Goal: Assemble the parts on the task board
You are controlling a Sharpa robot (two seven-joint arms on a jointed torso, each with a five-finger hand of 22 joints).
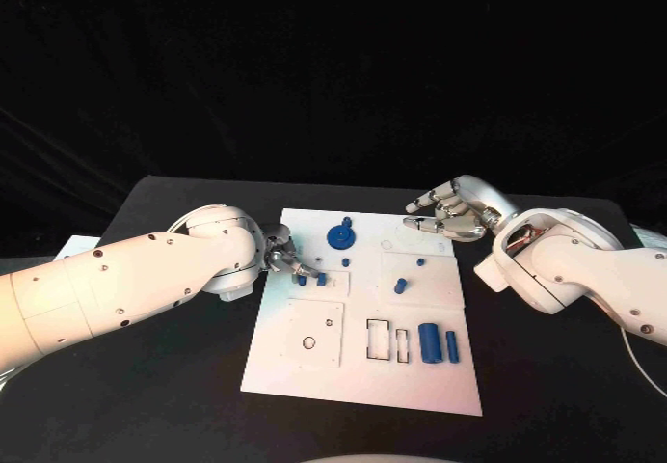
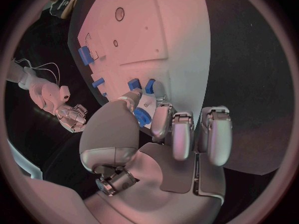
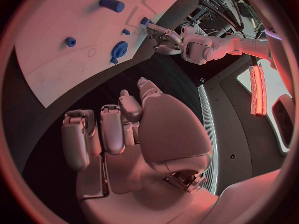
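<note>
The white task board (image 1: 364, 376) lies mid-table. My left hand (image 1: 282, 253) hovers over its left side and holds nothing, its fingers just beside two short blue pegs (image 1: 313, 281) standing in the board. A blue gear (image 1: 340, 234) sits near the far edge, and a small blue stud (image 1: 345, 260) lies close to it. A blue peg (image 1: 400, 285) stands mid-board, and two blue cylinders (image 1: 440, 344) lie near the right edge. My right hand (image 1: 447, 214) hangs off the board's far right corner, loosely curled and holding nothing.
Empty outlined slots (image 1: 378, 340) and a small round hole (image 1: 308, 342) mark the board's near half. Black table (image 1: 153, 405) surrounds the board on all sides. In the right wrist view the gear (image 3: 119, 49) and my left hand (image 3: 163, 35) appear across the board.
</note>
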